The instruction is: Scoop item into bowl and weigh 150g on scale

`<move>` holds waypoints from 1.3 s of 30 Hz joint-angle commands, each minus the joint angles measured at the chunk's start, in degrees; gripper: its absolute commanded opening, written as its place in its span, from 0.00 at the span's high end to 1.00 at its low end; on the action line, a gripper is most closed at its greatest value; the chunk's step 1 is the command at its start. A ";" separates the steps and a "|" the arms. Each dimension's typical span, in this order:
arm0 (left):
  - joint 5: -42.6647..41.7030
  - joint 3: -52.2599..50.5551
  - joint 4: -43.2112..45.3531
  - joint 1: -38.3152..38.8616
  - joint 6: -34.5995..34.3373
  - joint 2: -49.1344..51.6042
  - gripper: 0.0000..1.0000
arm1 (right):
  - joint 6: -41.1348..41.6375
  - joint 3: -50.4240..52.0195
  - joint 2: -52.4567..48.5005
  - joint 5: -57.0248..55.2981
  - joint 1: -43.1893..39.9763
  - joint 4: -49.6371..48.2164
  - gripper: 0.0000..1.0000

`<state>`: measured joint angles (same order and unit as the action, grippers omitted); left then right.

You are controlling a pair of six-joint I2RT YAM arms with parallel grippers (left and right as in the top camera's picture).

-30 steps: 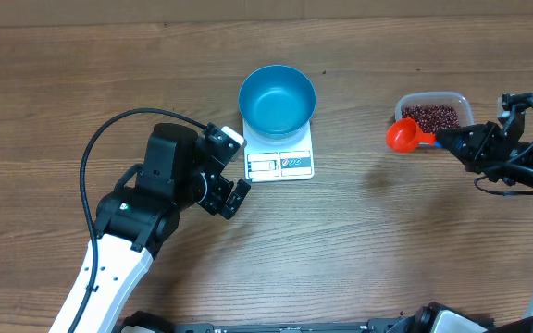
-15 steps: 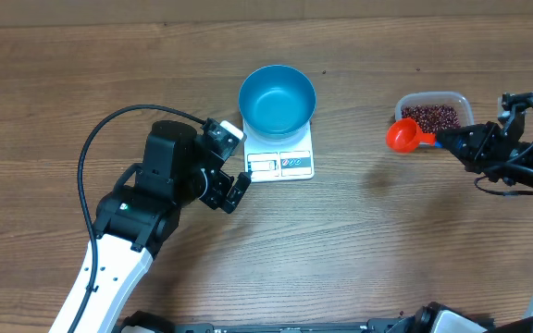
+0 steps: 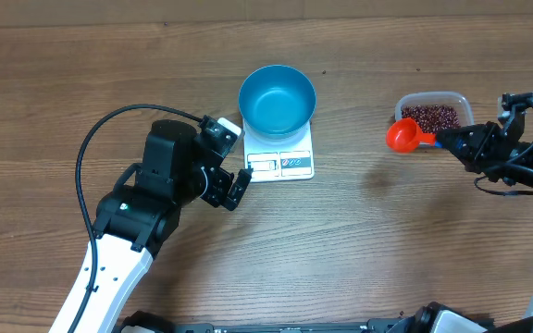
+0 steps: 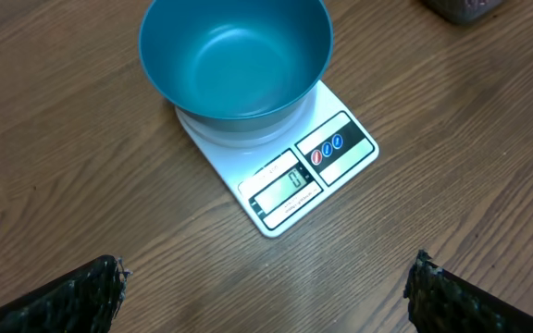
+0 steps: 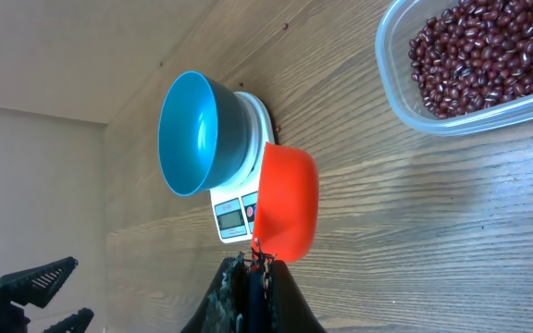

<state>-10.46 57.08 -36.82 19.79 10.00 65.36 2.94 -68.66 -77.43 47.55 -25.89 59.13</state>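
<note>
Beans [image 3: 430,116], small, dark red-brown and oval, lie as a loose heap inside the clear rounded-rectangular plastic tub [image 3: 461,98]. The tub is at the far right of the wooden table [image 3: 387,231], long axis left-right in overhead.

Right gripper [image 3: 447,141]: fingers pressed together, pinching the handle of the orange-red plastic scoop [image 3: 399,136]. The scoop's long axis runs roughly left-right, with the cup end pointing left toward the scale and the handle end back in the gripper. The cup is outside the tub, just beside its near-left corner. Can't tell if the cup touches the table.

Small flat white rectangular scale [image 3: 280,164]: mid-table, well apart from the tub. Its long axis runs far-near in overhead, with the grey display and button panel on the near edge. Left wrist view shows the display reading 0.

Round bright blue plastic bowl [image 3: 277,100]: upright, mouth up, sitting on the far part of the scale. It overhangs the platform edges and leaves the display panel uncovered.

Left gripper [image 3: 236,165]: fingers spread wide, holding nothing, just beside the scale's left edge at the display end. Contact with the scale is not resolvable. In the left wrist view the two fingertips frame the bottom corners, with the scale and bowl ahead between them.
</note>
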 commanded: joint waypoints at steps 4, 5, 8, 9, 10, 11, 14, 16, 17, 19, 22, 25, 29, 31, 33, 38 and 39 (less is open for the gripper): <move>0.35 1.31 0.22 0.07 -1.46 -0.11 0.00 | -0.48 -1.46 0.26 -0.15 -0.22 -0.28 0.96; 0.37 1.31 0.22 0.07 -1.46 -0.11 0.01 | -0.48 -1.46 0.26 -0.15 -0.22 -0.28 0.96; 0.37 1.31 0.17 0.07 -1.44 -0.11 0.00 | -0.48 -1.46 0.26 -0.17 -0.22 -0.28 0.96; 0.37 1.31 0.17 0.07 -1.44 -0.13 0.00 | -0.48 -1.46 0.26 -0.33 -0.22 -0.28 0.96; 0.37 1.31 0.17 0.07 -1.44 -0.13 0.00 | -0.48 -1.46 0.26 -0.52 -0.22 -0.28 0.96; 0.37 1.31 0.17 0.07 -1.44 -0.13 0.00 | -0.48 -1.46 0.26 -0.66 -0.22 -0.26 0.96; 0.37 1.31 0.17 0.07 -1.44 -0.13 0.01 | -0.46 -1.46 0.26 -1.22 -0.22 -0.26 0.96; 0.37 1.31 0.15 0.07 -1.44 -0.11 0.00 | -0.46 -1.46 0.26 -1.22 -0.22 -0.31 0.96; 0.37 1.31 0.15 0.07 -1.44 -0.11 0.01 | -0.46 -1.46 0.26 -1.27 -0.22 -0.37 0.96; 0.37 1.31 0.15 0.07 -1.44 -0.11 0.00 | -0.46 -1.46 0.26 -1.73 -0.22 -0.59 0.96; 0.37 1.31 0.15 0.07 -1.44 -0.11 0.00 | -0.46 -1.46 0.26 -3.39 -0.22 -0.70 0.96; 0.37 1.31 0.15 0.07 -1.44 -0.13 0.01 | -0.46 -1.46 0.26 -5.70 -0.22 -0.48 0.96; 0.37 1.31 0.15 0.07 -1.44 -0.13 0.01 | -0.46 -1.46 0.26 -8.90 -0.22 -0.50 0.96; 0.37 1.31 0.15 0.07 -1.44 -0.11 0.00 | -0.42 -1.49 0.26 -10.62 -0.22 -1.22 0.96; 0.37 1.31 0.15 0.07 -1.44 -0.13 0.00 | 0.52 -1.75 0.24 -12.55 -0.22 -2.69 0.96; 0.37 1.31 0.15 0.07 -1.46 -0.13 0.01 | 3.06 -10.82 -2.21 -15.15 -0.22 -2.19 0.96; 0.37 1.31 0.15 0.07 -1.44 -0.13 0.00 | 3.02 -13.90 -3.34 -15.17 -0.22 -1.03 0.96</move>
<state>-10.46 57.08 -36.84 19.79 9.30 65.36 4.97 -74.91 -79.31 34.09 -25.89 57.98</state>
